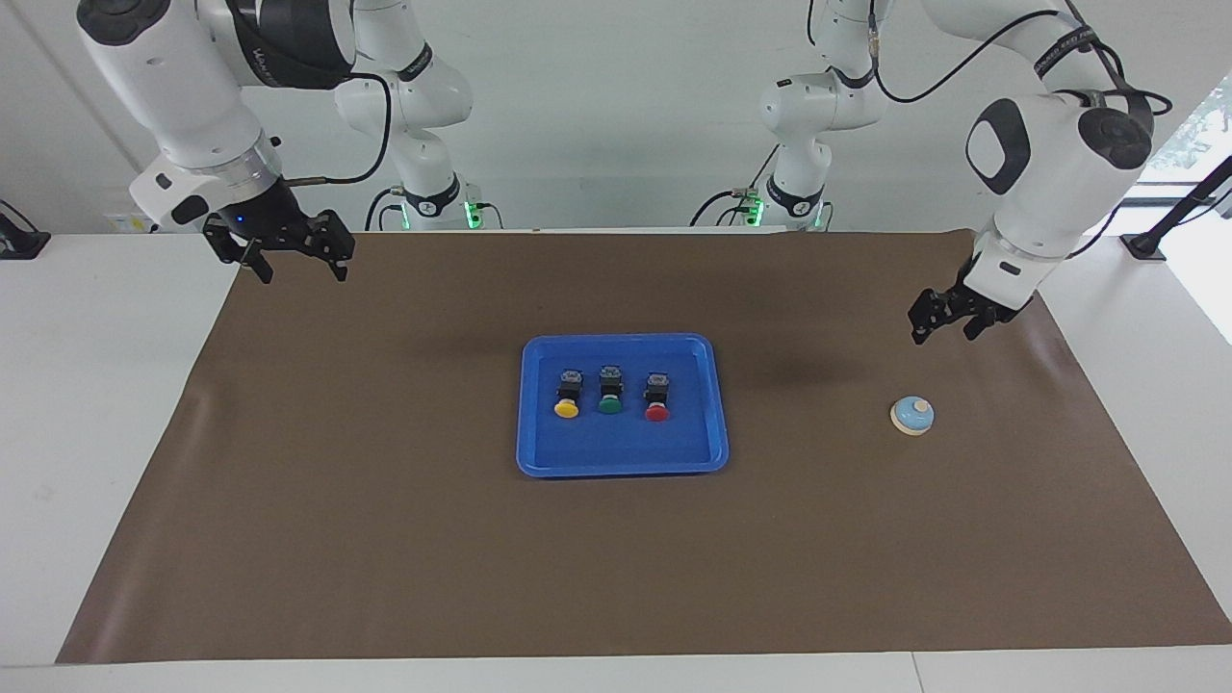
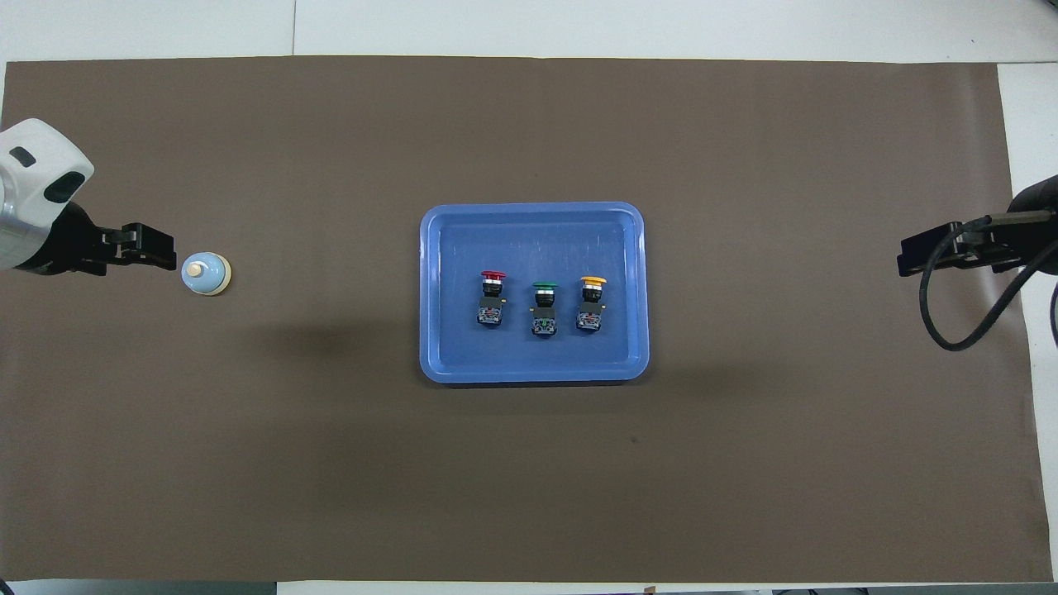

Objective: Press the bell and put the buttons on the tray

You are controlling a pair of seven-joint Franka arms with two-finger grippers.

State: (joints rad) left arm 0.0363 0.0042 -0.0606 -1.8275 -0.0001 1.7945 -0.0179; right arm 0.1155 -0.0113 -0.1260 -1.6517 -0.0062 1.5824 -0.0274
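Observation:
The blue tray (image 1: 621,469) (image 2: 533,373) lies at the middle of the brown mat. Three buttons lie in it in a row: yellow (image 1: 566,408) (image 2: 593,281), green (image 1: 609,405) (image 2: 545,286) and red (image 1: 657,412) (image 2: 493,275). The light-blue bell (image 1: 912,416) (image 2: 205,273) stands on the mat toward the left arm's end. My left gripper (image 1: 946,330) (image 2: 169,254) hangs open over the mat just beside the bell, clear of it and holding nothing. My right gripper (image 1: 300,271) (image 2: 905,263) hovers open and empty over the mat's edge at the right arm's end.
The brown mat (image 1: 385,539) (image 2: 331,463) covers most of the white table. A black cable (image 2: 950,330) loops down from the right arm's wrist.

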